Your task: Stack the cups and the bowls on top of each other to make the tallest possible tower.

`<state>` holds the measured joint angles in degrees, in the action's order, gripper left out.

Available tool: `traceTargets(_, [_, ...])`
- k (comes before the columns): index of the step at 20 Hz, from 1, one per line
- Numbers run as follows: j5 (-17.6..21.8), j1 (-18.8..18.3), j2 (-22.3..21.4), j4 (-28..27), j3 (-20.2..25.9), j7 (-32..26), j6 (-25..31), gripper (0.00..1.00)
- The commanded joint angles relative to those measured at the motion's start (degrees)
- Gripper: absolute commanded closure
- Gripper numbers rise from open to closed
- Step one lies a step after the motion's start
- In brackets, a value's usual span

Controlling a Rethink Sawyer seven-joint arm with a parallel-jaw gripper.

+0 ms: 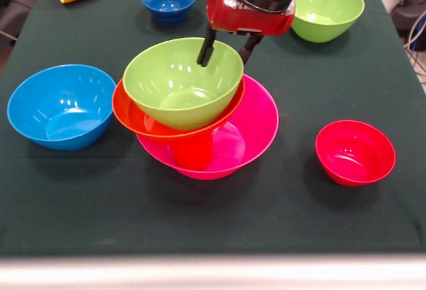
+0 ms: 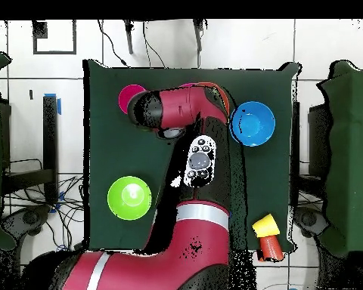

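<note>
Three bowls are seen piled mid-table as the tower [image 1: 200, 114]: green bowl [image 1: 181, 82] in orange bowl [image 1: 133, 118], over a red cup [image 1: 193, 150] inside the pink bowl [image 1: 256, 124]. The gripper [image 1: 227, 50] is fully open astride the green bowl's far rim, nothing gripped.

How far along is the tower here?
Partly built: the pink bowl holds a red cup, with the orange bowl and a green bowl on top. The hand straddles that green bowl's far rim. Light blue bowl, red bowl and others remain loose.
</note>
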<state>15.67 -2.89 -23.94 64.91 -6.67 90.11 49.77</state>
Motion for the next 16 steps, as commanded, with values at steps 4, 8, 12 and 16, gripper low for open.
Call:
traceTargets(4, [-1.73, 0.18, 0.06, -3.07, 3.94, 3.03, 7.55, 0.00])
traceTargets(8, [-3.48, -0.44, -0.73, -5.61, 4.68, 1.13, 16.62, 0.00])
traceTargets(12, [-5.08, -1.05, -0.67, -7.19, 5.73, 0.39, 21.09, 0.00])
traceTargets(16, [-5.73, -1.07, 0.35, -8.94, 6.15, 0.37, 22.88, 0.00])
